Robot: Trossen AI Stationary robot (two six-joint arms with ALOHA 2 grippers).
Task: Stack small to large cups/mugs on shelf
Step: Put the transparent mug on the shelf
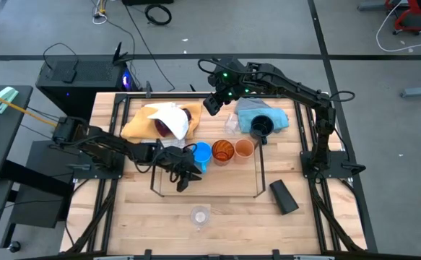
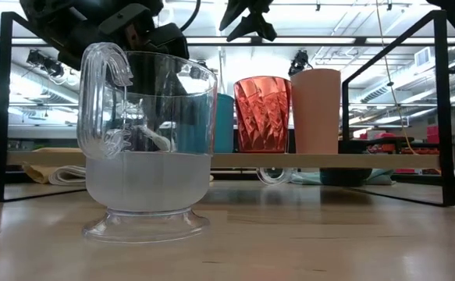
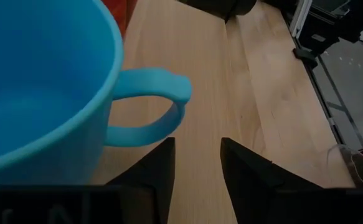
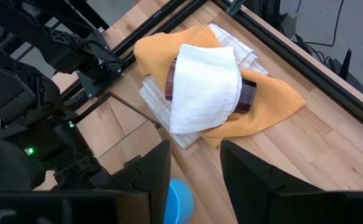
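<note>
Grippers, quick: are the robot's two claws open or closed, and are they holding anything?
Left gripper: open, empty, beside the blue mug.
Right gripper: open, empty, above the cloths.

I see high view straight down over whole table [image 1: 217, 209]. Low view level at tabletop, very near clear handled cup [image 2: 147, 140]. Left wrist view close on light-blue mug [image 3: 50, 93]. Right wrist view looks down on cloth pile [image 4: 212, 87]; same mug in both wrist views.
</note>
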